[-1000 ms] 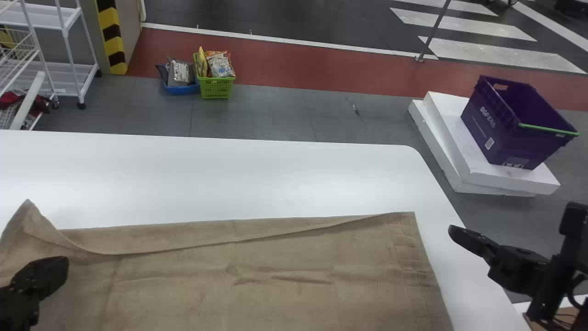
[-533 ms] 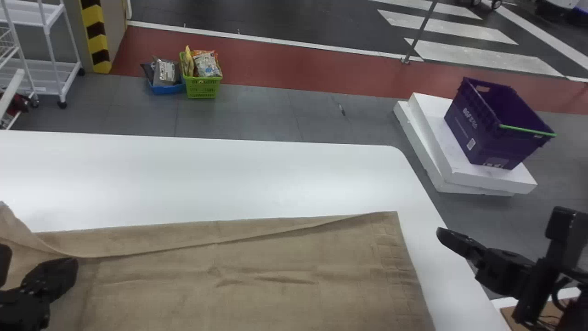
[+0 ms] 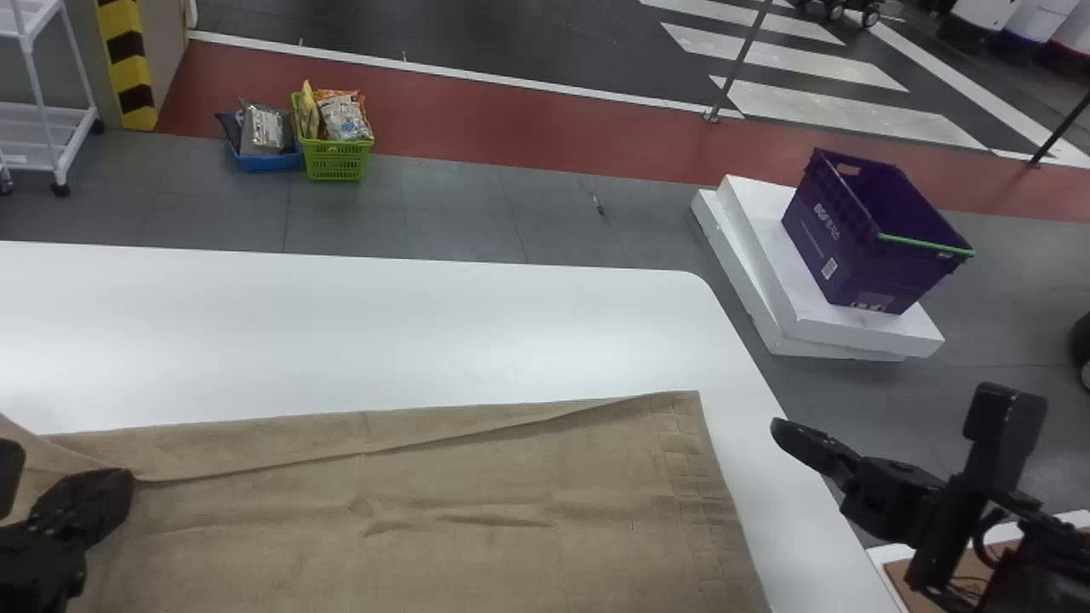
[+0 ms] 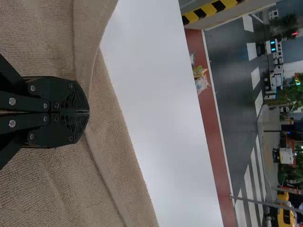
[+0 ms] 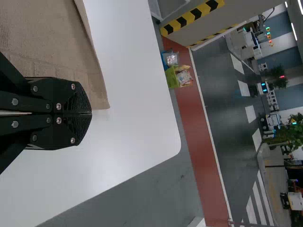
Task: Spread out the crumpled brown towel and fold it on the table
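The brown towel point(image 3: 477, 545) lies mostly flat on the white table point(image 3: 358, 323), with a long crease along its far edge and a lifted part at the left. At the left edge of the head view, my left gripper point(image 3: 119, 489) is over the towel. In the left wrist view, the left gripper point(image 4: 89, 112) is shut, its tips by a rolled fold of the towel point(image 4: 113, 151). Beyond the towel's right edge is my right gripper point(image 3: 779, 430). The right wrist view has the right gripper point(image 5: 91, 113) shut, apart from the towel's corner point(image 5: 97, 94).
Past the table's right end, a purple crate point(image 3: 851, 238) rests on white slabs point(image 3: 792, 315). Green point(image 3: 336, 159) and blue point(image 3: 268, 160) baskets with packets stand on the floor beyond, and a white rack point(image 3: 43, 128) is at the far left.
The head view has turned to the right, so the table and floor items sit farther left in it. My left gripper has moved rightward over the towel, while the right one keeps about the same place.
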{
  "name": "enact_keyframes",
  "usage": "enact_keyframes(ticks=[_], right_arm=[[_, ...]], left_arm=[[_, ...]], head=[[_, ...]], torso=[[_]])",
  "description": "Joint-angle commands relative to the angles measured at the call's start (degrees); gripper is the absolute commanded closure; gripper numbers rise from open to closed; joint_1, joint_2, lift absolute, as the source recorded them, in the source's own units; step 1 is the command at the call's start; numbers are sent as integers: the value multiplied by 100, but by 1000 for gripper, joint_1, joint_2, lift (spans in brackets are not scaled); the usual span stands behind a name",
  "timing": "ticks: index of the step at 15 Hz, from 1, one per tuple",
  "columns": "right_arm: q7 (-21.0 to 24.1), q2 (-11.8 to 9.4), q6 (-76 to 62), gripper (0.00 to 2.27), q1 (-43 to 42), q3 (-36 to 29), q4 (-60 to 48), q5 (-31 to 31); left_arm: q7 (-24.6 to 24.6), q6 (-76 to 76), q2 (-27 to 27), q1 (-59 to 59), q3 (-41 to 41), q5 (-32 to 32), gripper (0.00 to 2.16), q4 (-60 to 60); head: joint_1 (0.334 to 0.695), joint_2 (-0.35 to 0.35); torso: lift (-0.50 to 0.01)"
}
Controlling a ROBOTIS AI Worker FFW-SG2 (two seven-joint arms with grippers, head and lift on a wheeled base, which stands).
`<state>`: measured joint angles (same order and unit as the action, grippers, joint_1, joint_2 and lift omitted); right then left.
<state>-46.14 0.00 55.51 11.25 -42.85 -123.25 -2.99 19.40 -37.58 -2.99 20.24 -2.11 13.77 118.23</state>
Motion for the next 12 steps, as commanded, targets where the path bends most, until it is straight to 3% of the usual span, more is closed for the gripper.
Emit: enact_keyframes(ticks=[1,12], right_arm=[[0,5,0,1781,-9,22,-15,-9],[0,5,18,1781,-35,49,56,-106]], left_arm=[[-68,0,0,-151,-96,-24,1872,-143],[-226,-53,27,-1022,-281,-85,1872,-679]], head=[[695,-346],[695,-350]], torso=[[-127],[-127]])
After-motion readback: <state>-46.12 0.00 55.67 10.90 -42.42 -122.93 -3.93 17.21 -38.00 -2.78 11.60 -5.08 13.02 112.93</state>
